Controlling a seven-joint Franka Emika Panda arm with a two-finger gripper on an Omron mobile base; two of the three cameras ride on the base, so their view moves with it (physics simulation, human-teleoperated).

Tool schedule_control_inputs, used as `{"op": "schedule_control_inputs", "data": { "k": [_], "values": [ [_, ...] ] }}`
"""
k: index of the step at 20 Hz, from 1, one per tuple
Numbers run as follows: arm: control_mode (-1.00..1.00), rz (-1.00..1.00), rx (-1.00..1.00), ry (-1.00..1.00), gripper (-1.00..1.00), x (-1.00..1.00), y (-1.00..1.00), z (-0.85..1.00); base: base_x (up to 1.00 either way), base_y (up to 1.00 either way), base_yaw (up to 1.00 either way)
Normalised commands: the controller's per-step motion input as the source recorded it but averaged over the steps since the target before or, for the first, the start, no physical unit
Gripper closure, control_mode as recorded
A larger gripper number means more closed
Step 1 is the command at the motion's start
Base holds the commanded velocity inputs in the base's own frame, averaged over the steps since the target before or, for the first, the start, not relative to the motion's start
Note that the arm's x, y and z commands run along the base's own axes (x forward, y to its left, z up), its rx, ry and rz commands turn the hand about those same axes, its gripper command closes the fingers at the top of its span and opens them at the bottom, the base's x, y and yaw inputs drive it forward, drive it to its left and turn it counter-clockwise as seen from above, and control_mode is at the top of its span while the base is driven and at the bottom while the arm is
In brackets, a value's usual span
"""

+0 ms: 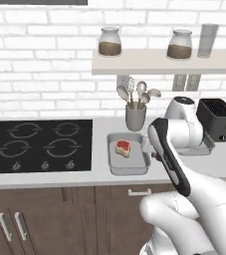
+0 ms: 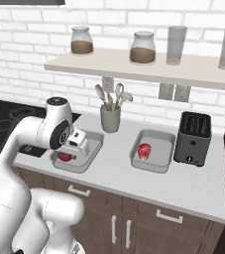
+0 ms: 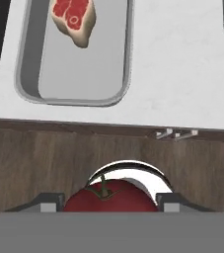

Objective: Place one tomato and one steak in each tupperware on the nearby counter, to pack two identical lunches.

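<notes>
Currently fingers clamp the tomato near the left tub with steak; releasing high risks bounce-out.

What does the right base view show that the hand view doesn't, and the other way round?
Right base view adds the toaster, the utensil pot and the far tupperware with a second tomato. Hand view adds the steak lying in the near tupperware. Shared: the counter, the near tupperware, and the held tomato clamped in the gripper.
</notes>
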Motion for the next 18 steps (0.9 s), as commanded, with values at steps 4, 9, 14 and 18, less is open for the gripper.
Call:
{"op": "schedule_control_inputs", "data": {
  "k": [4,9,14,18],
  "values": [
    [-1.0,0.0,0.01,0.01,1.0,0.95,0.44,-0.59,0.0,0.0,0.0],
    [-1.0,0.0,0.0,0.11,1.0,0.9,0.3,-0.58,0.0,0.0,0.0],
    [-1.0,0.0,0.0,0.13,1.0,0.82,0.03,-0.34,0.0,0.0,0.0],
    [-1.0,0.0,0.0,0.09,1.0,0.69,0.0,-0.19,0.0,0.0,0.0]
  ]
}}
